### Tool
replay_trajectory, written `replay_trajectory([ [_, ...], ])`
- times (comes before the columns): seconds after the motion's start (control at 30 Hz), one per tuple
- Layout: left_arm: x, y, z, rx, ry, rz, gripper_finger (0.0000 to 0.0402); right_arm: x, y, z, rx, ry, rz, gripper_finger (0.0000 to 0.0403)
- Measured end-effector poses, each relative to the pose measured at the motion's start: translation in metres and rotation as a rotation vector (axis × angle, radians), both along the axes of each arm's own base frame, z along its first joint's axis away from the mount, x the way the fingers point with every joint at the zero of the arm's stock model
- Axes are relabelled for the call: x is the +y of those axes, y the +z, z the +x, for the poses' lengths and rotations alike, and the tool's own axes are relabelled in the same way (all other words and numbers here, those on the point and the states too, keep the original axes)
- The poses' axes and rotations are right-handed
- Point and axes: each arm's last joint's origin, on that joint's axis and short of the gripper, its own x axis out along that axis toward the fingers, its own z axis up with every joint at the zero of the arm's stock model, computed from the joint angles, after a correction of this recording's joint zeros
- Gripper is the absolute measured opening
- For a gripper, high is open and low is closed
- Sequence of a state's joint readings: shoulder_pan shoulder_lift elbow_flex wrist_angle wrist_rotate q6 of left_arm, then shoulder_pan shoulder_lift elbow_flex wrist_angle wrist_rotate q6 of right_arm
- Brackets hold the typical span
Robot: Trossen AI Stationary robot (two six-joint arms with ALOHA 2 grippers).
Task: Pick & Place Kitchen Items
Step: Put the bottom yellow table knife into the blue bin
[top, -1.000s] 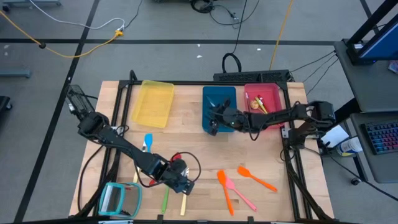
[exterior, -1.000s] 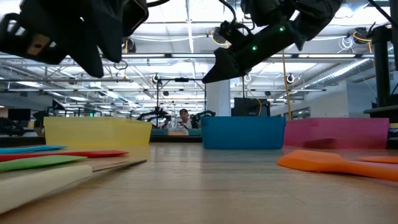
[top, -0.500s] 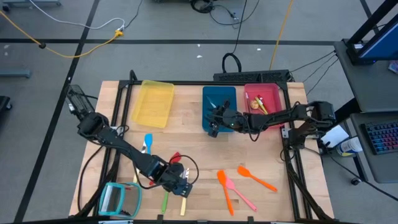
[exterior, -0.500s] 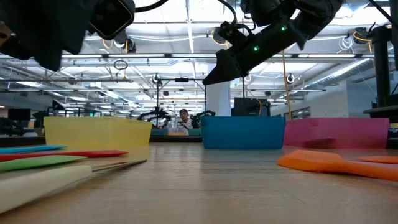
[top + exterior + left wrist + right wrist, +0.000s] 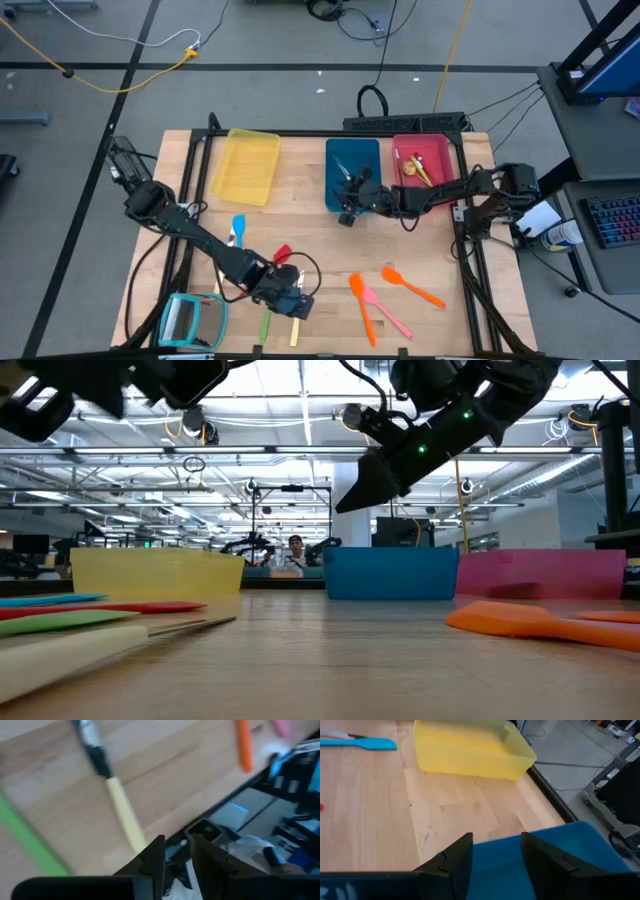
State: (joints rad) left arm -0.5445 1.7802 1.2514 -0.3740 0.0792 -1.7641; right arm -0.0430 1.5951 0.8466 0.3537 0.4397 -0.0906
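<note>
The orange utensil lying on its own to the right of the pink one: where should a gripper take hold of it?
Probably at the middle of the slim handle of the orange utensil, coming straight down from above. It lies flat and slantwise on the table, so the gripper should turn to close across the handle. The head is broader, and the pink utensil lies apart, leaving room on both sides.

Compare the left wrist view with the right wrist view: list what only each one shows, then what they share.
Only the left wrist view: a yellow-handled utensil, a green utensil, an orange utensil, and the left end effector, its fingers a narrow gap apart with nothing between them.
Only the right wrist view: the yellow tray, the blue tray, a blue spatula, and the open, empty right end effector.
Both: the wooden table.
</note>
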Motion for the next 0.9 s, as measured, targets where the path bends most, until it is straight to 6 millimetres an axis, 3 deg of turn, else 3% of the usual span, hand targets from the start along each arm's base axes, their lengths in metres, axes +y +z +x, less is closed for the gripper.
replay_trajectory([
  [0.2,0.0,0.01,0.012,-0.089,0.024,-0.13,0.0093,0.004,-0.008,-0.005,0.028,0.013,0.001,0.0157],
  [0.3,-0.003,0.018,0.019,-0.283,0.001,-0.037,0.0093,0.007,-0.012,-0.007,0.039,0.02,0.001,0.0156],
  [0.43,-0.002,0.023,0.023,-0.399,0.004,0.042,0.0093,0.012,-0.017,-0.01,0.058,0.038,0.0,0.0155],
  [0.9,0.012,0.028,0.034,-0.497,-0.007,0.12,0.0093,0.039,-0.023,-0.015,0.082,0.125,-0.004,0.0155],
])
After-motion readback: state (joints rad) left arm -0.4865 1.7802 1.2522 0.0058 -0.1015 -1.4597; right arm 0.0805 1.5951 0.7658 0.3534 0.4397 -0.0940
